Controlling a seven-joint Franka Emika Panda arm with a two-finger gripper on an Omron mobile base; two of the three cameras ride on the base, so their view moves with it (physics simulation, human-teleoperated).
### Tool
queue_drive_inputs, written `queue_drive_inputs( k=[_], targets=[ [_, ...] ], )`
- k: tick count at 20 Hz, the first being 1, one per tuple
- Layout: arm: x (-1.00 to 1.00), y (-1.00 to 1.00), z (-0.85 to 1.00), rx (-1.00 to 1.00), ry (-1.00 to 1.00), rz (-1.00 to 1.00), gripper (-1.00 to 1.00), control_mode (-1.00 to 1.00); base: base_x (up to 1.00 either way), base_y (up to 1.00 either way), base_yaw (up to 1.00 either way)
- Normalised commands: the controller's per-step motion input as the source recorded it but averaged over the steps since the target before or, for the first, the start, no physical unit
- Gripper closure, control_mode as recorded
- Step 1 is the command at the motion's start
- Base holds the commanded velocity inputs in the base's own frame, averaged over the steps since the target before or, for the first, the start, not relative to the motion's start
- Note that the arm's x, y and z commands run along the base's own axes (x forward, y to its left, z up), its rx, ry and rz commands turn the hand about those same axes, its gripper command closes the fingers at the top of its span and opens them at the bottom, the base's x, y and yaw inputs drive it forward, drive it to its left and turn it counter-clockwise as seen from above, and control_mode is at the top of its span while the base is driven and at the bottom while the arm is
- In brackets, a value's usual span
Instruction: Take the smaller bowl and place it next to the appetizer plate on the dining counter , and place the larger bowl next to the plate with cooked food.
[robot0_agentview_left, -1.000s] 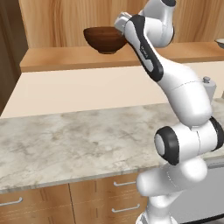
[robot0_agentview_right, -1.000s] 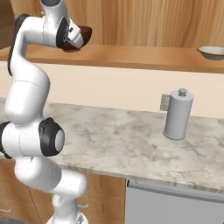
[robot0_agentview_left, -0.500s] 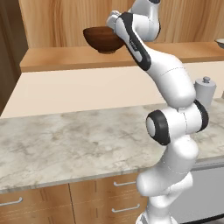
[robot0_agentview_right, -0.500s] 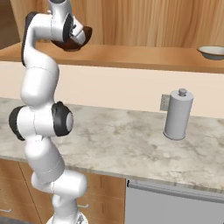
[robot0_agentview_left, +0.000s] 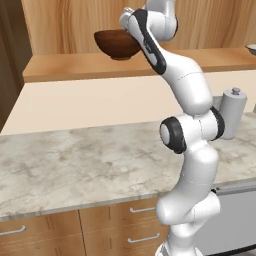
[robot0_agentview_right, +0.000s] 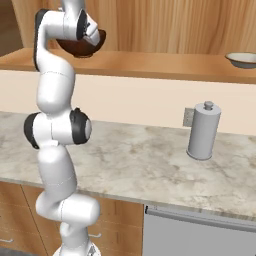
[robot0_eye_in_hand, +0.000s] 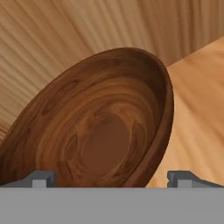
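The wooden bowl (robot0_agentview_left: 117, 44) sits up on the raised wooden ledge (robot0_agentview_left: 75, 67) behind the marbled surface (robot0_agentview_left: 90, 165), toward the ledge's left part as you see it from the left base view. From the right base view you catch just a slice of the same bowl (robot0_agentview_right: 75, 48), because the arm's upper links cross in front of it. In the hand view the bowl (robot0_eye_in_hand: 105, 131) takes up most of the picture, tipped so you look into its grained inside; its lower edge is cut off by the bottom of the picture.

Your tool (robot0_eye_in_hand: 111, 179) is right at the bowl. You see just the tops of its two finger tips (robot0_eye_in_hand: 41, 178), one at each lower corner of the hand view, standing well apart with the bowl's lower rim between them. You cannot tell whether they touch the rim or grip it, since the contact area is hidden below the picture's edge. In both base views the wrist and arm block the tool itself, so its state is not readable there either.

Further out, a small pale bowl (robot0_agentview_right: 242, 59) rests on the far right end of the ledge, partly cut by the frame; in the left base view just a sliver of it (robot0_agentview_left: 251, 48) shows. A grey cylinder canister (robot0_agentview_right: 202, 131) with a knob on top stands upright on the marbled surface, well apart from the wooden bowl.
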Motion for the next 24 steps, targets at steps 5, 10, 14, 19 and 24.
queue_drive_inputs(
  k=[5, 10, 14, 19, 24],
  targets=[
    [0.06, 0.00, -0.11, -0.04, 0.10, -0.06, -1.00, -1.00, 0.00, 0.00, 0.00],
    [0.09, 0.00, -0.52, -0.07, 0.22, -0.08, -1.00, -1.00, 0.00, 0.00, 0.00],
    [0.06, 0.00, -0.31, -0.03, 0.14, -0.05, 1.00, -1.00, 0.00, 0.00, 0.00],
    [0.00, 0.00, -0.17, 0.00, -0.13, -0.01, 1.00, -1.00, 0.00, 0.00, 0.00],
    [-0.01, 0.18, -0.90, -0.09, -0.50, -0.07, 1.00, -1.00, 0.00, 0.00, 0.00]
  ],
)
